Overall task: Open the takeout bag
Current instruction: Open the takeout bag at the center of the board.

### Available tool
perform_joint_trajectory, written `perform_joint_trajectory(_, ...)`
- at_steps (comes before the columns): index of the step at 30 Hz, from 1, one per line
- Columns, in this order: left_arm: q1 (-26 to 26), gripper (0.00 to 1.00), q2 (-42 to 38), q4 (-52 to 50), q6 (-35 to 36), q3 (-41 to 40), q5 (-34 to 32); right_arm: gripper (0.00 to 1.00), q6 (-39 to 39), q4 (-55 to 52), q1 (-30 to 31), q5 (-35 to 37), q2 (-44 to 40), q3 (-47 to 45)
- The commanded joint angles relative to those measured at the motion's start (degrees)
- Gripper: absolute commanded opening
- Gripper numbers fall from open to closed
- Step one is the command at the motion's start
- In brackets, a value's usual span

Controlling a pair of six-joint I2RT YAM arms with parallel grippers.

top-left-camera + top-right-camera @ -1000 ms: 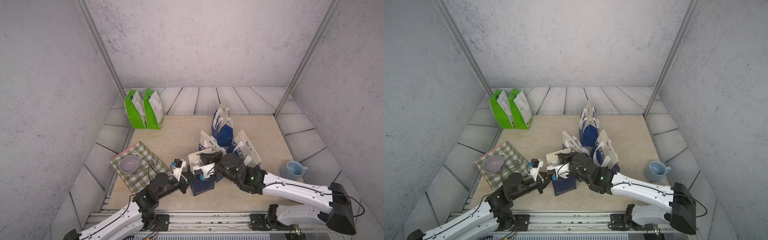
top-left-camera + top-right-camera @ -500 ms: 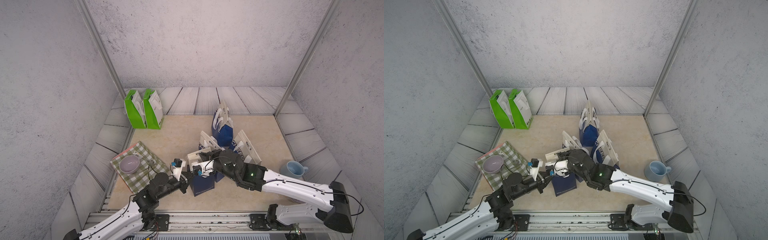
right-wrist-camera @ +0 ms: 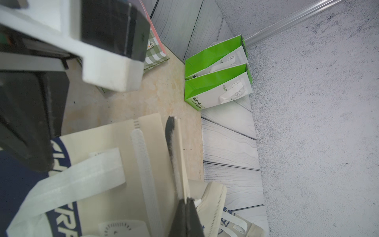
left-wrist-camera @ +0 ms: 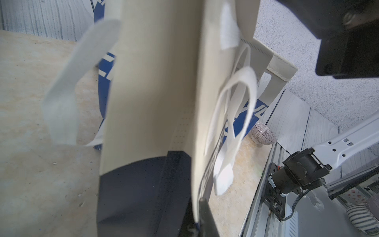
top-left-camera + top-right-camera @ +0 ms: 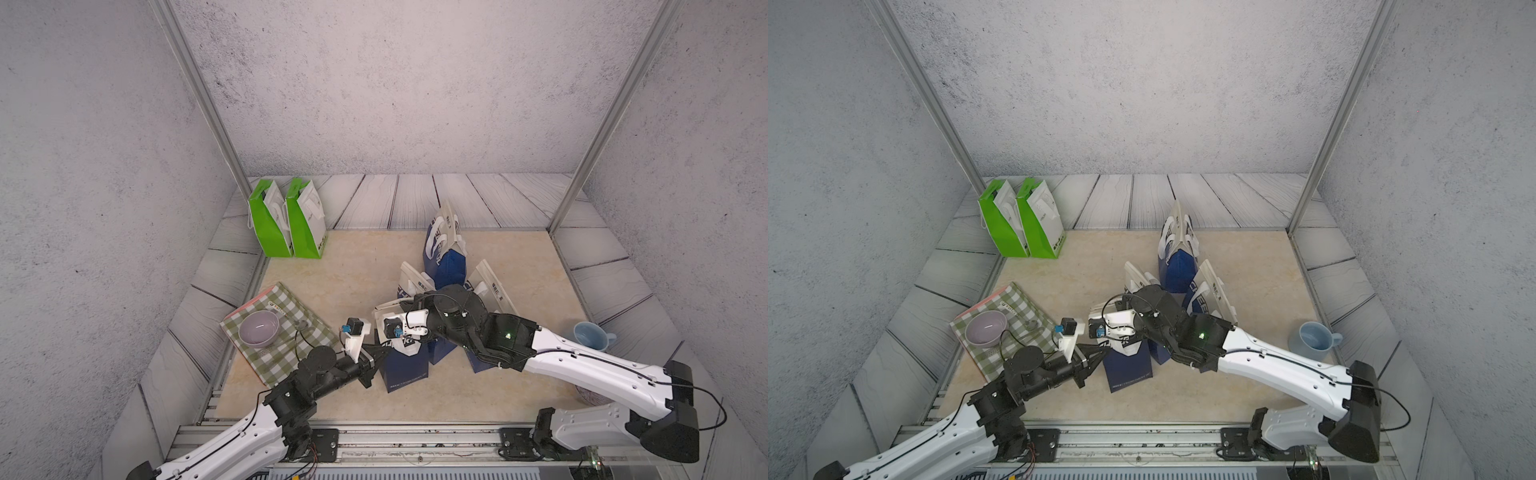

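risk note: both grippers clenched on the bag top, mouth only partly spread

table [image 5: 332, 266]: 6 o'clock is taken as the robot's rail edge. the takeout bag [image 5: 405, 370] stands upright near 6 o'clock, navy body, cream top.

blue bags [image 5: 444, 266]: three more crowd it from 12 to 2 o'clock. whether the nearest touches it i cannot tell. the right arm [image 5: 582, 365] reaches in low across them. judgement: a wide pull toward 12 o'clock could sweep one over.

bag itself: it looks light, and nothing pins its base. judgement: if the two pulls are uneven or angled upward, it will likely lift, skid or tip instead of opening.

left gripper [image 4: 194, 205]: clamped on the near cream panel, at the bag's 9 o'clock side, with a deep bite.

right gripper [image 3: 186, 202]: clamped on the far flap, but only on its thin outer edge. judgement: this is the weak hold, and a sharp tug could slide the flap out.

handle [image 4: 235, 115]: a loose loop hangs just beside the left gripper and could snag a finger.

fastening strip [image 3: 170, 147]: dark and fuzzy, along the pinched flap's edge. judgement: if the panels sag together, it may re-stick.
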Motion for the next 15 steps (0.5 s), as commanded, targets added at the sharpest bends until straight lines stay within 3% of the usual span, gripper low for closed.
perform_joint_trajectory(1, -0.23, 0.0, -0.38, -2.66, 0.8, 0.69, 0.76, 0.0, 2.15, -1.13, -1.36, -1.9, 0.09, 3.76)
perform_joint_trajectory(15, -0.19, 0.0, -0.35, -3.17, 1.25, 0.78, 0.31, 0.0, 1.23, -13.45, -4.92, -9.44, 4.89, 14.6)
